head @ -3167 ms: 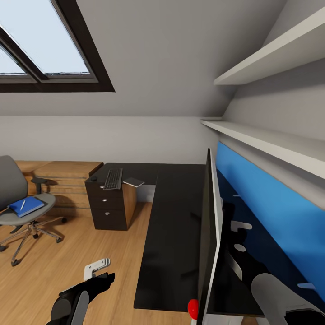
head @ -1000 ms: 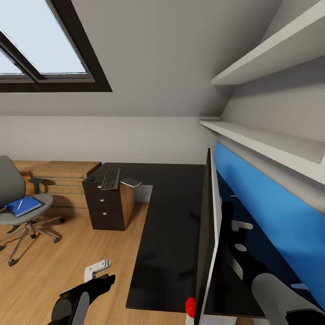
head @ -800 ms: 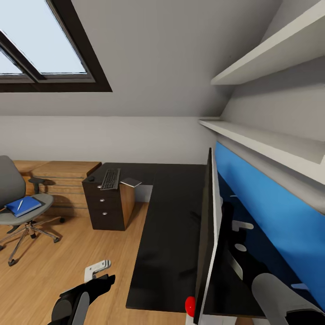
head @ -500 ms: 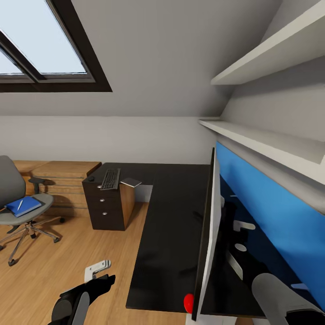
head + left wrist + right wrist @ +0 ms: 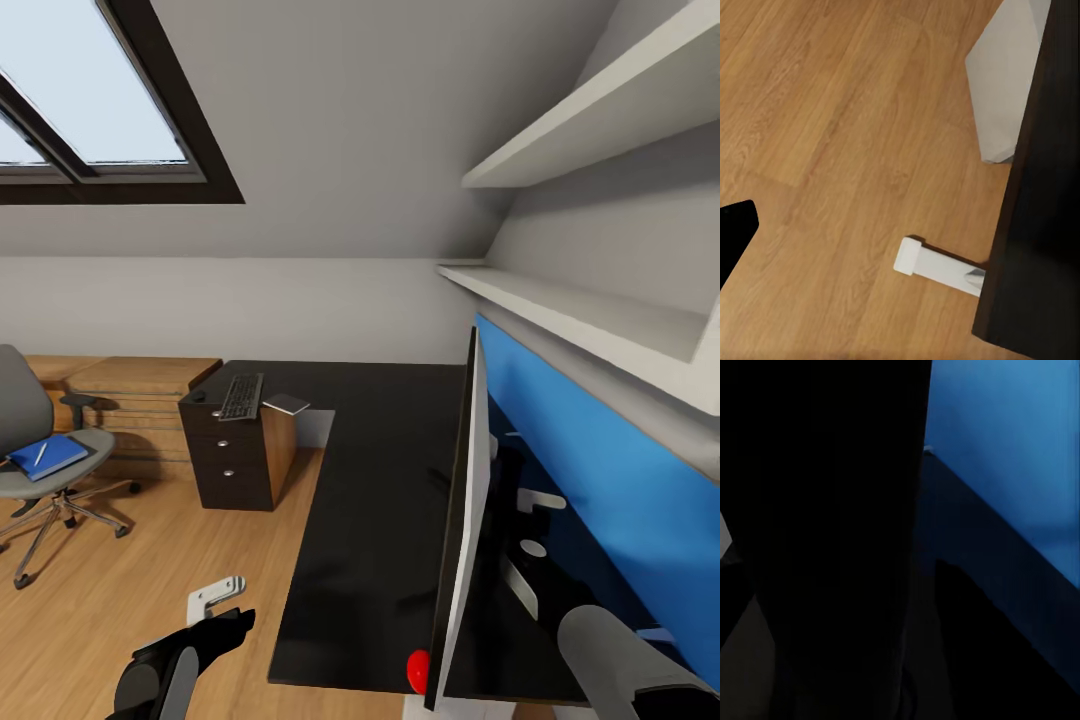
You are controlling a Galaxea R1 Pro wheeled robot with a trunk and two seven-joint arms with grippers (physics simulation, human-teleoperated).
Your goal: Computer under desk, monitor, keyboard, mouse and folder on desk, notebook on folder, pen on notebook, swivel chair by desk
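Monitor [image 5: 458,520] stood on desk [image 5: 380,470], right arm behind it; looked top-heavy & tippy, prob best held by stem. Keyboard [image 5: 241,396] sat on drawer unit [image 5: 235,455]. Couldn't tell if either tool was clenched

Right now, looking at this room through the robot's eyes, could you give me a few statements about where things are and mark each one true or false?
1. The keyboard lies on the black drawer unit. True.
2. The blue folder lies on the desk. False: it rests on the seat of the swivel chair.
3. The monitor stands on the desk in front of the blue panel. True.
4. The pen lies beside the keyboard. False: it lies on the folder.
5. The chair is tucked against the desk. False: it stands apart, on the wood floor.
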